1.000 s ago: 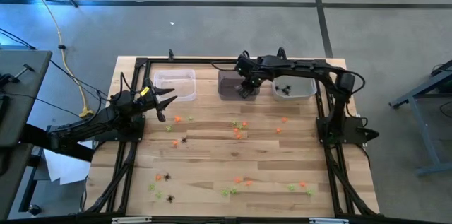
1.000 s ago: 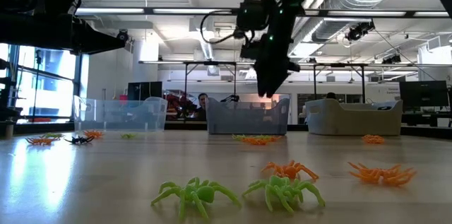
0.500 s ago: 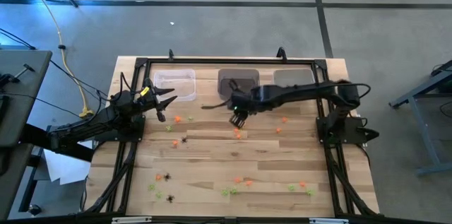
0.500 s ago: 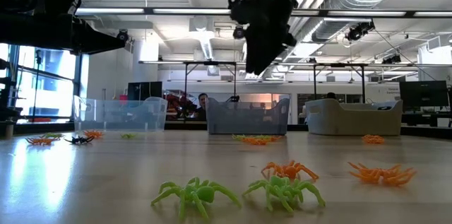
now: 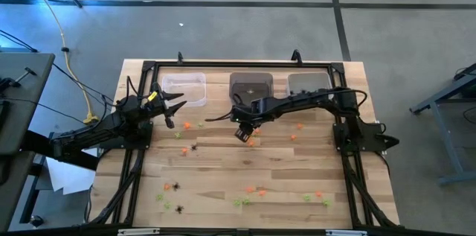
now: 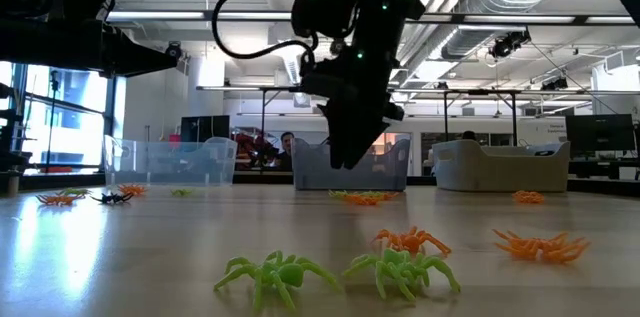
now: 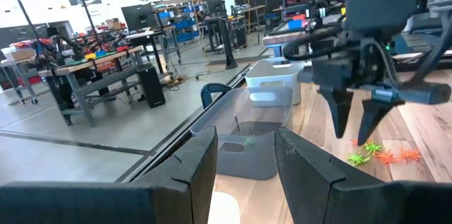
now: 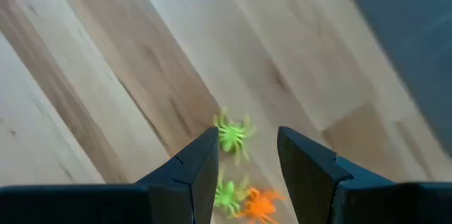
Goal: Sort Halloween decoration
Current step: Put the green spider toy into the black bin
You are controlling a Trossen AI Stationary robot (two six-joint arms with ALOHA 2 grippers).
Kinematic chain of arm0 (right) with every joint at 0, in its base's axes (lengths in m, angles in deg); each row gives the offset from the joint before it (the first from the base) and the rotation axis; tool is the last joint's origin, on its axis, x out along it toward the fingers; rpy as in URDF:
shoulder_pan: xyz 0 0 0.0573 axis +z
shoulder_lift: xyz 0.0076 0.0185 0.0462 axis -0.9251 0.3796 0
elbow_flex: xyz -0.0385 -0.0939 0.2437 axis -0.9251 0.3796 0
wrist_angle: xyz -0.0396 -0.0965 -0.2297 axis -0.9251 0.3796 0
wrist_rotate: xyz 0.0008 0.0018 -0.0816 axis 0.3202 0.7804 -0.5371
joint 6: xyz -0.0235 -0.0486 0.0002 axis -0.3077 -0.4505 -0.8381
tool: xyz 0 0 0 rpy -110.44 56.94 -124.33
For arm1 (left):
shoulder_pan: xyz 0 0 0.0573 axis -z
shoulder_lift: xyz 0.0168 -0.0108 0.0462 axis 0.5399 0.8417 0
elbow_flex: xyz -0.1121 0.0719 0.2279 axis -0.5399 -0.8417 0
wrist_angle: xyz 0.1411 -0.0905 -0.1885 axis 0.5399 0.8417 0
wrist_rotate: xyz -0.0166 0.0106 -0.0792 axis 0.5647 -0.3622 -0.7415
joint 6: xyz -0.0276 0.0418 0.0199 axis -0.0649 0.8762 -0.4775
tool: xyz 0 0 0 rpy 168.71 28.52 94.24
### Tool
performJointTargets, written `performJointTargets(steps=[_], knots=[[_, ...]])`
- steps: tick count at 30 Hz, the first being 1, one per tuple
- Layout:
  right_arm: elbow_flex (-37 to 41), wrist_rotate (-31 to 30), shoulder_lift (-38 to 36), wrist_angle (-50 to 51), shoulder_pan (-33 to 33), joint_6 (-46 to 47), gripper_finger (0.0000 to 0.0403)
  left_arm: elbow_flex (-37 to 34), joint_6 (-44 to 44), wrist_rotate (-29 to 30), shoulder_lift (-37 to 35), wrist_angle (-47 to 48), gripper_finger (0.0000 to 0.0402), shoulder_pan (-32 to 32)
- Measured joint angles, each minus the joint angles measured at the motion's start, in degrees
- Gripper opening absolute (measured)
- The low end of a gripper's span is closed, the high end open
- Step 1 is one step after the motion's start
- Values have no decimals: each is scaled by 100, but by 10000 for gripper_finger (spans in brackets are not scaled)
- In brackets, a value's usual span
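Observation:
The Halloween decoration is small plastic spiders scattered on the wooden table: orange ones (image 5: 251, 141), lime-green ones (image 5: 239, 202) and black ones (image 5: 176, 186). My right gripper (image 5: 242, 133) hangs open over the table's middle, pointing steeply down. In the right wrist view a green spider (image 8: 232, 136) lies on the wood between and beyond its fingertips, with another green one (image 8: 226, 196) and an orange one (image 8: 260, 206) beside it. My left gripper (image 5: 175, 109) waits open at the far left, held level, near the left bin (image 5: 184, 88).
Three small bins stand in a row along the far edge: left (image 5: 184, 88), middle (image 5: 251, 85), right (image 5: 309, 82). A black frame (image 5: 223, 65) runs around the table. More spiders lie near the front edge (image 6: 400, 267). A person (image 6: 288, 144) sits in the room behind.
My right gripper has swung from above the middle bin toward the table's near edge and a little left. It has come lower over the spiders in the table's middle and has rolled slightly. It has stayed open. No spider has moved.

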Motion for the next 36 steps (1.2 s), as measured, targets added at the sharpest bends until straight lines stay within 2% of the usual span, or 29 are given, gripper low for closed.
performJointTargets(steps=[8,18,22,30,36], knots=[[0,528,352,-218,-113,61,141,1,0,0,-1,-2,131,0],[-4,681,450,-265,-117,101,138,2,0,0,0,-2,131,0],[-4,672,452,-253,-122,148,113,1,0,0,-1,0,131,0],[-4,693,457,-256,-122,203,26,2,0,0,-1,-2,131,0],[-7,745,457,-253,-122,203,15,0,0,0,-2,-2,131,0]])
